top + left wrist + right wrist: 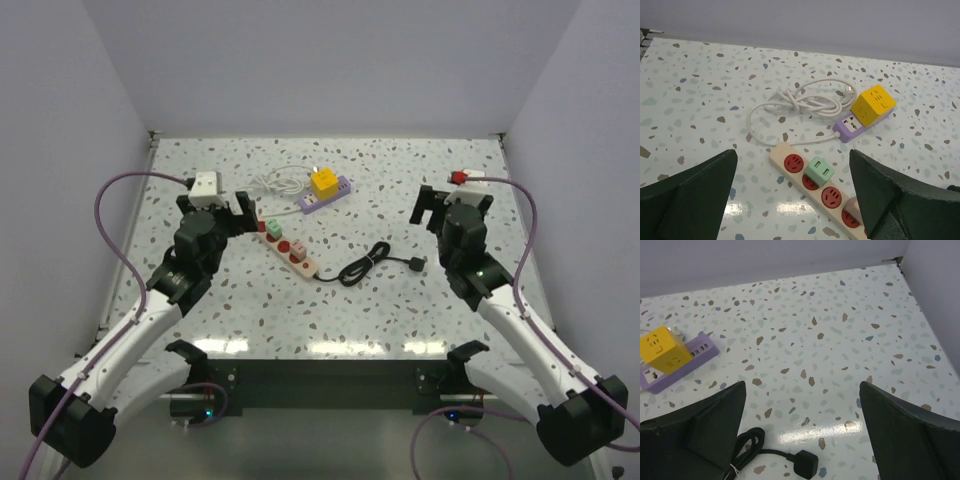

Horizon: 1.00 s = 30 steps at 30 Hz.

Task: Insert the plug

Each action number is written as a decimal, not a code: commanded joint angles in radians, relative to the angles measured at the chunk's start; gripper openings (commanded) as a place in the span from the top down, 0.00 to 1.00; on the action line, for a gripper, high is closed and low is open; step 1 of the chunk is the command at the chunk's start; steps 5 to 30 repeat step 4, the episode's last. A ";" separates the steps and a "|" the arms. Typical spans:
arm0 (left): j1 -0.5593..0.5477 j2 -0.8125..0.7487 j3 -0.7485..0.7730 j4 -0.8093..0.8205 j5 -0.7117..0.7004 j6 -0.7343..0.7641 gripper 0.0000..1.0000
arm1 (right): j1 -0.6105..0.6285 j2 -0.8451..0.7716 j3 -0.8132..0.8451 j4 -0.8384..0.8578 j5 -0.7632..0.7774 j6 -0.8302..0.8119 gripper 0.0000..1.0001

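The black plug (pixel 416 263) lies flat on the speckled table, at the end of a coiled black cable (pixel 362 265). In the right wrist view the plug (pixel 805 464) shows at the bottom edge, between my fingers and below them. My right gripper (pixel 452 207) (pixel 802 385) hovers open and empty, just behind the plug. A beige power strip (pixel 288 250) (pixel 781 151) with red sockets lies diagonally at the centre, carrying a green adapter (pixel 819 170) and a pink one (pixel 854 207). My left gripper (pixel 215 210) (pixel 792 155) is open and empty above the strip's far end.
A purple strip (pixel 325 195) (pixel 682 371) with a yellow cube (pixel 873 104) on it lies further back, beside a knotted white cable (pixel 280 183) (pixel 800 102). Grey walls close in the table at the back and on both sides.
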 commanded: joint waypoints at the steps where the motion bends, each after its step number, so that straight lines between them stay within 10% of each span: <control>1: 0.006 -0.025 0.040 -0.009 -0.010 -0.012 0.00 | -0.003 -0.032 -0.012 0.050 0.049 0.021 0.01; 30: 0.006 -0.045 0.036 -0.012 -0.018 -0.012 0.00 | -0.003 -0.034 -0.015 0.051 0.052 0.024 0.01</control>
